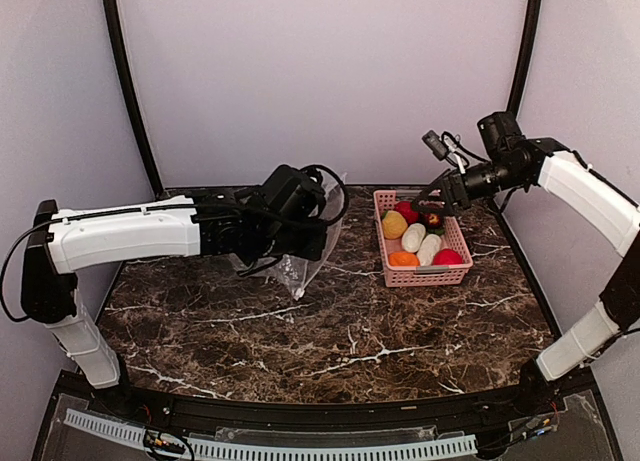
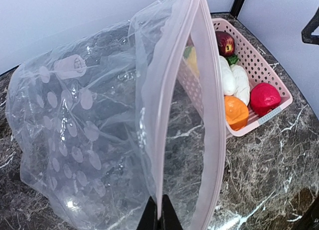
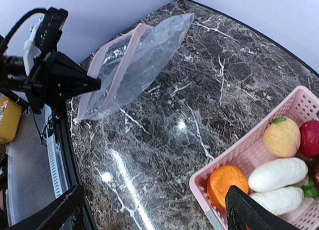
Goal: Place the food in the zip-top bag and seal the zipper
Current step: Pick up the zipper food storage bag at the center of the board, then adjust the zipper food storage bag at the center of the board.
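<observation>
Gripping the bag [image 2: 84, 130] by its zipper [image 2: 212, 105], the left tool [image 2: 159, 217] is clamped shut, the mouth gaping toward the basket [image 2: 264, 65]. All the food [image 3: 278, 173] lies in that basket — none bagged yet — with the right tool [image 3: 154, 202] spread apart over it. Loading and sealing both remain, I judge.
</observation>
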